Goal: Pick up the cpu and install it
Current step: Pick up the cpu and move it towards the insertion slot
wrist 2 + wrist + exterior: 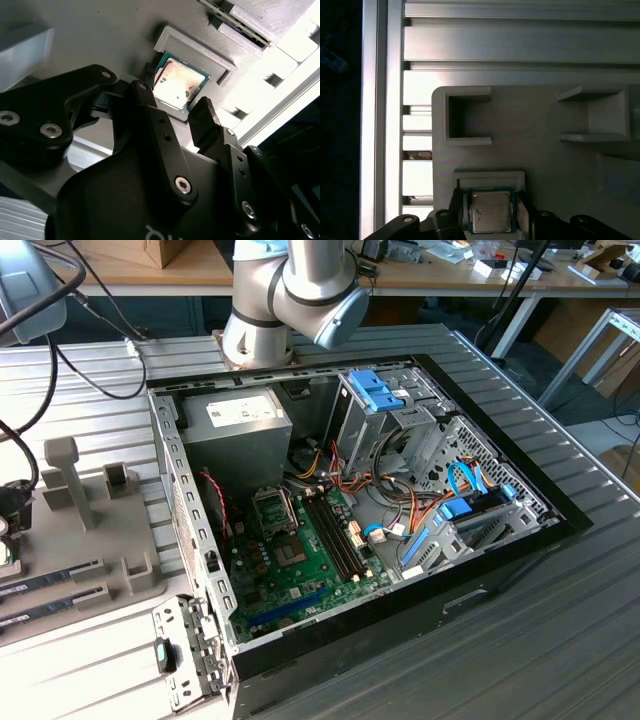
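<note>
The cpu (pixel 491 211), a flat square chip with a silvery top and a thin green rim, lies in a shallow pocket of a grey holder plate (pixel 545 150). My gripper (pixel 491 217) hangs right over it, open, with one black finger on each side of the chip. In the second wrist view the same cpu (pixel 179 83) shows just beyond the fingertips (pixel 141 91), still seated against the pocket's raised rim. In the exterior view the open computer case (pixel 350 500) holds the green motherboard (pixel 310 560) with its cpu socket (pixel 275 508).
The grey holder plate (pixel 90 530) sits at the exterior view's left, on a ribbed metal table (pixel 560 640), and carries memory sticks (pixel 45 585) in slots plus upright posts (pixel 62 475). The arm's base (pixel 262 320) stands behind the case. Cables and drive cages (pixel 390 410) crowd the case interior.
</note>
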